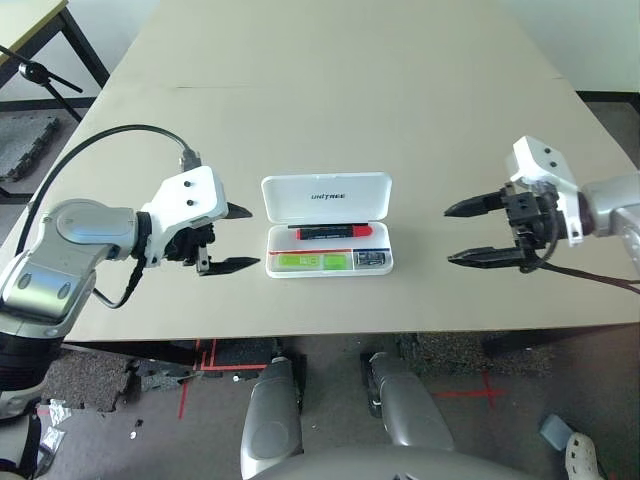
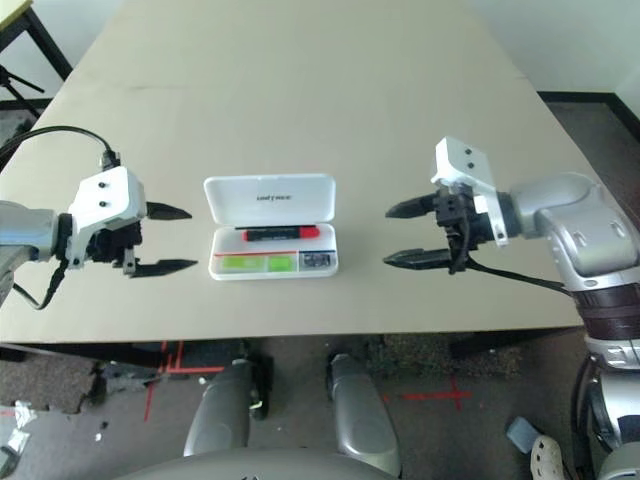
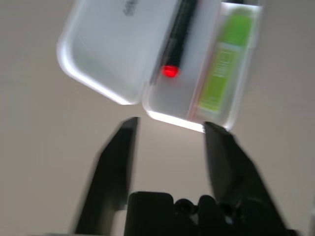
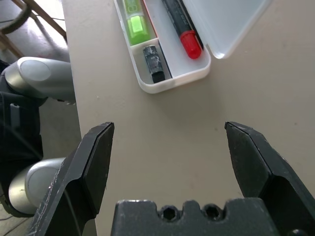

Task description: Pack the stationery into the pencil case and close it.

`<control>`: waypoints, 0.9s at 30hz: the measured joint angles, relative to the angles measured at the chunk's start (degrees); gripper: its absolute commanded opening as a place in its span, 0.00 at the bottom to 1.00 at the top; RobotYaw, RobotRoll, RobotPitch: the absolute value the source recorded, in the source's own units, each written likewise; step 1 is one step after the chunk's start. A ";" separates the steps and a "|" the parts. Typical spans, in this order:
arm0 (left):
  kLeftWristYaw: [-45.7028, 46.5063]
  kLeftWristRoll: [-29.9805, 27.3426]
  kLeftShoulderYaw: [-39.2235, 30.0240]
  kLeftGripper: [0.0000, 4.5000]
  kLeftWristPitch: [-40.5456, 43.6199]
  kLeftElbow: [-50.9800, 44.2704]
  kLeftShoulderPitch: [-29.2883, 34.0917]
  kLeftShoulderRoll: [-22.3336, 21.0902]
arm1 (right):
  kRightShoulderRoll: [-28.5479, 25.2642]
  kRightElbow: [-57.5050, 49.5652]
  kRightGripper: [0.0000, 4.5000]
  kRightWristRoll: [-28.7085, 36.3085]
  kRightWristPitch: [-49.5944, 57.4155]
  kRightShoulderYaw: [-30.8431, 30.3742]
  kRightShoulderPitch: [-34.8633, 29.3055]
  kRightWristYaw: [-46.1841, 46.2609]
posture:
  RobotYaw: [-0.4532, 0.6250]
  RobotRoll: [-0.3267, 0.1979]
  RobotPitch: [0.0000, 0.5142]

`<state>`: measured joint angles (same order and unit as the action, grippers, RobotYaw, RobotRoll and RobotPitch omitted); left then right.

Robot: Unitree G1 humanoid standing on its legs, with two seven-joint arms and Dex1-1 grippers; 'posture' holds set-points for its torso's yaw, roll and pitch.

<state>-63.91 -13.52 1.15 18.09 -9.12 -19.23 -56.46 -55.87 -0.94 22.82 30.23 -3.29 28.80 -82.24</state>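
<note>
A white pencil case (image 1: 327, 235) lies open on a beige surface (image 1: 330, 90), near the edge closest to the robot. Its lid (image 1: 327, 198) is folded back flat on the far side of the tray and carries small dark lettering. Inside the tray, a red-and-black marker pen (image 1: 331, 231) lies lengthwise along the side next to the lid hinge. In the nearer row of the case, a lime-green and white tube (image 1: 313, 262) fills the longer compartment, and a small black-and-silver piece (image 1: 371, 259) sits in the short compartment at the case's right end.

The left end effector (image 1: 232, 238) hangs just beside the left end of the case, pointing toward it, not touching it. Its two black fingers stand apart with nothing between them. The right end effector (image 1: 474, 232) hangs well apart from the right end of the case, also pointing toward it. Its fingers are spread wide and it has hold of nothing.

Beyond the near edge of the surface, red tape marks (image 1: 470, 390) show on the dark floor.
</note>
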 measured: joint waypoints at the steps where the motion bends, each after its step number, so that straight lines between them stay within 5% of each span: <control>1: 0.85 1.33 0.13 0.27 -2.12 1.91 -0.45 0.43 | 0.02 -0.02 1.00 0.13 -0.02 0.00 0.00 0.06 | 0.38 0.62 0.22; 4: 3.66 6.20 1.10 0.01 -9.02 8.77 -2.38 2.22 | 0.34 -0.09 1.00 0.17 -0.03 0.00 -0.06 0.52 | 0.37 0.62 0.22; 18: 12.68 11.57 2.40 0.01 -15.87 21.59 -8.44 14.87 | 1.94 -1.60 1.00 0.19 0.00 -0.08 -1.04 2.41 | 0.37 0.62 0.22; 27: 15.41 13.50 4.39 0.01 -14.06 23.47 -11.58 18.86 | 2.91 -2.54 1.00 0.18 0.05 -0.43 -1.29 3.14 | 0.36 0.62 0.24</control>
<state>-48.50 -0.02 5.53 4.03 14.35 -30.82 -37.60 -52.96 -3.48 23.00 30.28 -3.71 27.51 -79.10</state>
